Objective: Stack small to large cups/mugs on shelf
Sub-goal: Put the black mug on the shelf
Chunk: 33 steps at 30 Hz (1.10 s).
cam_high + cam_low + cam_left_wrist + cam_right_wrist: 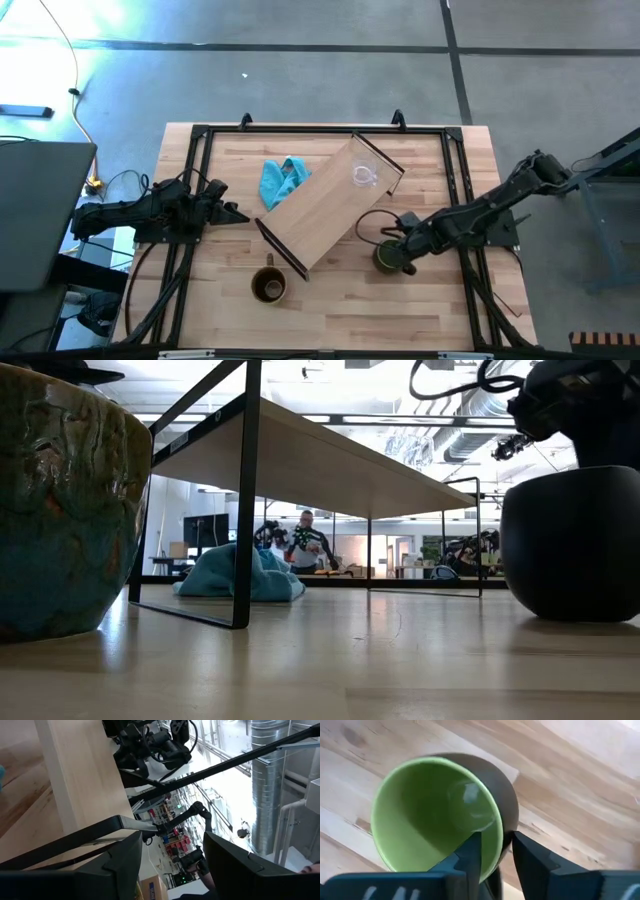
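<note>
The green mug [386, 258], dark outside and green inside [427, 815], stands on its base on the tabletop to the right of the shelf's near end. My right gripper [402, 250] [496, 845] is at its rim, part open and opening. The light-wood shelf [330, 203] lies diagonally mid-table on its black end frames. The clear glass cup [363, 176] stands on its far end. The brown mug [268, 286] [60, 510] stands near the table's near edge. My left gripper [236, 213] [172, 870] waits open at the table's left, touching nothing. My right gripper is opening around the green mug's wall at the rim [504, 836], one finger [470, 857] inside the mug and the other [532, 862] outside. It comes slanting down from the table's right. The mug stands upright with its base [575, 615] on the table.
A crumpled blue cloth [283, 181] [240, 575] lies on the table beside the shelf's left side. Black rails [205, 135] frame the tabletop. A cable [365, 222] loops near the right gripper. A person [305, 545] shows far off in the room behind.
</note>
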{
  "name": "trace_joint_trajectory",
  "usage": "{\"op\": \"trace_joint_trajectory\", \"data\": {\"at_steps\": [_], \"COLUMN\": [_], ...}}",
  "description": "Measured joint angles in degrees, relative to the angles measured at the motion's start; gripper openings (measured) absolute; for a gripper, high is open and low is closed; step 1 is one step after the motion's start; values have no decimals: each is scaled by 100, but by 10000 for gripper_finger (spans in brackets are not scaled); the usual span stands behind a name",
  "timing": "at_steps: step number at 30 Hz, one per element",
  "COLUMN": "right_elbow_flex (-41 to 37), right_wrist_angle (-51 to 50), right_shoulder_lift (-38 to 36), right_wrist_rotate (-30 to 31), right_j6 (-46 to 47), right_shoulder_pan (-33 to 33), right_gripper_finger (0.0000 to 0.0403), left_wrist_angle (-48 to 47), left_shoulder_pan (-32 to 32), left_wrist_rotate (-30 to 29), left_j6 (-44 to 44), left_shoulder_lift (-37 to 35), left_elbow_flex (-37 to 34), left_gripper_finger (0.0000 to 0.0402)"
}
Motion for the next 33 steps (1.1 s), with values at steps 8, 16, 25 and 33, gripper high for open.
{"op": "trace_joint_trajectory", "data": {"at_steps": [8,16,25,33], "right_elbow_flex": [-1,-1,-1,-1], "right_wrist_angle": [93,103,93,149], "right_shoulder_lift": [0,-2,-4,-7], "right_wrist_rotate": [254,330,145,176], "right_j6": [-301,-419,-383,-838], "right_shoulder_pan": [-125,-153,-103,-103], "right_gripper_finger": [142,161,165,165], "left_wrist_angle": [0,0,0,0], "left_shoulder_pan": [0,0,0,0], "left_wrist_rotate": [0,0,-35,-37], "left_j6": [2,-5,-92,-95], "left_shoulder_lift": [0,0,1,0], "left_elbow_flex": [0,-1,-2,-2], "left_gripper_finger": [200,200,200,200]}}
